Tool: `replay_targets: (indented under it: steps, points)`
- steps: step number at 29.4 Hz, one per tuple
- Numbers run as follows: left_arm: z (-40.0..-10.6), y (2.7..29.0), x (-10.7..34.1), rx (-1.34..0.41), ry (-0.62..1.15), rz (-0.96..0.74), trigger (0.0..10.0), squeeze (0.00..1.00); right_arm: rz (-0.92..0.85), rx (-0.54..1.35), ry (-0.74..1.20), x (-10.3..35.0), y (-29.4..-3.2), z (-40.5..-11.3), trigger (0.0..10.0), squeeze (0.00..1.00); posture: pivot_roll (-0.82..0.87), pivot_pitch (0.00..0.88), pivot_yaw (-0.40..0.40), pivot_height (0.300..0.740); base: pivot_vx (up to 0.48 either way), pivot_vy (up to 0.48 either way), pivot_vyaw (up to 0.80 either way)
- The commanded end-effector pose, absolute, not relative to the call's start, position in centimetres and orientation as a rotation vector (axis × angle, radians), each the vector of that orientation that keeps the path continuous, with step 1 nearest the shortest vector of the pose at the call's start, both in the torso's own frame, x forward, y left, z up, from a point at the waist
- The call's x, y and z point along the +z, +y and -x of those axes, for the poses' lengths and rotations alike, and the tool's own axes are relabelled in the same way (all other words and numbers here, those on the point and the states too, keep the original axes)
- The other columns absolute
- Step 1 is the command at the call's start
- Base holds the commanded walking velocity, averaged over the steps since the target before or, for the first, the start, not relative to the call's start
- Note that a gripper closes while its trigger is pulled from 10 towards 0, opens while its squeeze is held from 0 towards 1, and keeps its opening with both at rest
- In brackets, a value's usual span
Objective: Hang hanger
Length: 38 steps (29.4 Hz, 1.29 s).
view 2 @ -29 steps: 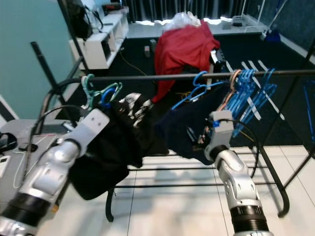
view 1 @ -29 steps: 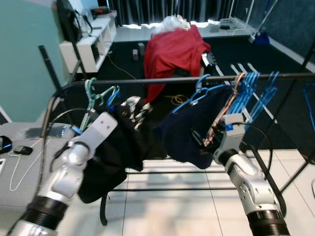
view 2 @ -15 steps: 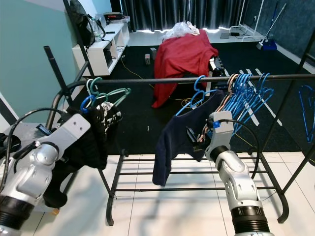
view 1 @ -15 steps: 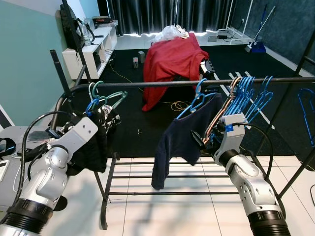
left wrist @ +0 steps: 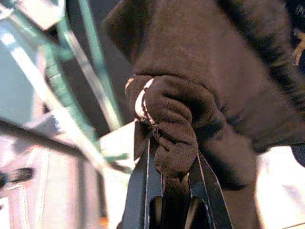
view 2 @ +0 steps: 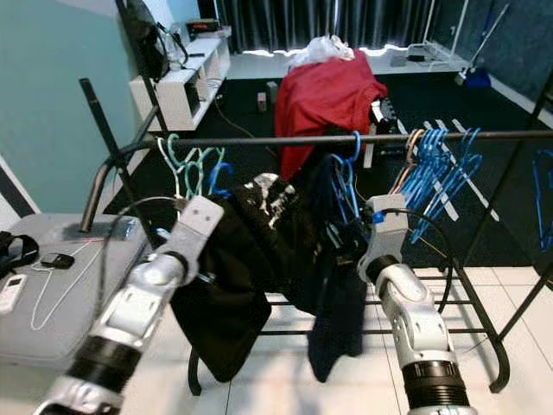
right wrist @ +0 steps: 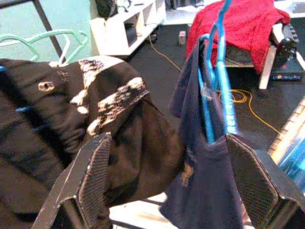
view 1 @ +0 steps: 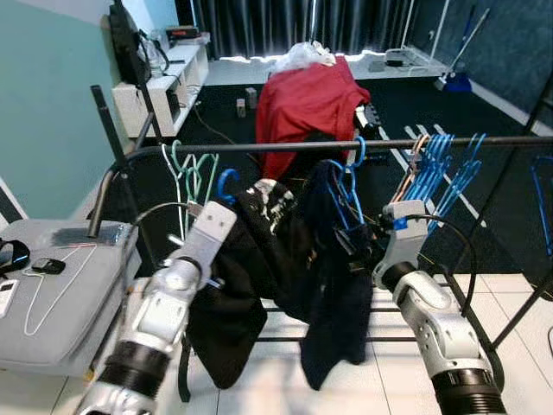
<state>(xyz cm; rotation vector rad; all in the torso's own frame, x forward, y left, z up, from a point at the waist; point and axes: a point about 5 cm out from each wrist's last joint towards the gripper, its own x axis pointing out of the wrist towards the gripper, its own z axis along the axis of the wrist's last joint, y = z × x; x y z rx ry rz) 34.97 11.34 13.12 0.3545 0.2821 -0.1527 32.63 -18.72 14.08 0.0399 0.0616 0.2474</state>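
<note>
A black garment with white print hangs on a blue hanger whose hook sits just below the black rail. My left gripper is shut on a bunched fold of that garment, and the cloth hides its fingers in the eye views. A navy garment on a blue hanger hangs from the rail right beside it. My right gripper is open just in front of the navy garment, with its fingers spread wide.
Teal hangers hang at the rail's left end and several blue ones at its right. Behind the rack stands a chair draped in red cloth. A grey case lies at my left, and a white shelf stands further back.
My left arm has swung right, carrying the black garment up against the navy one. The navy garment now hangs edge-on. My right gripper has stayed by it.
</note>
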Motion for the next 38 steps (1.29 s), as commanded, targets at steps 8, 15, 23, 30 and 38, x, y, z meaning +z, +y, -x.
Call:
replay_targets:
  steps: [8, 15, 23, 30, 38]
  points:
    - [-36.7, 10.2, 15.8, -0.105, 0.158, -0.128, 10.0, 0.00, -0.046, 0.242, 0.065, 14.1, -18.4, -32.8, 10.0, 0.00, -0.10, 0.033, 0.071, 0.735, 0.000, 0.000, 0.00]
    - [-37.9, 11.5, 18.0, -0.008, 0.053, -0.089, 10.0, 0.00, -0.050, 0.237, 0.064, 14.2, -18.4, -32.8, 10.0, 0.00, -0.10, 0.036, 0.072, 0.735, 0.000, 0.000, 0.00]
    - [-39.0, 11.7, 16.5, 0.021, 0.111, -0.193, 10.0, 0.00, -0.054, 0.234, 0.067, 14.2, -18.3, -32.9, 10.0, 0.00, -0.11, 0.038, 0.068, 0.735, 0.000, 0.000, 0.00]
    - [-39.6, 11.1, 16.3, 0.035, 0.141, -0.239, 10.0, 0.00, -0.054, 0.229, 0.066, 14.2, -18.4, -32.8, 10.0, 0.00, -0.13, 0.036, 0.072, 0.735, 0.000, 0.000, 0.00]
    - [-40.6, 9.6, 18.2, 0.032, 0.088, -0.220, 10.0, 0.00, -0.051, 0.227, 0.069, 14.1, -18.4, -32.7, 10.0, 0.00, -0.15, 0.032, 0.076, 0.735, 0.000, 0.000, 0.00]
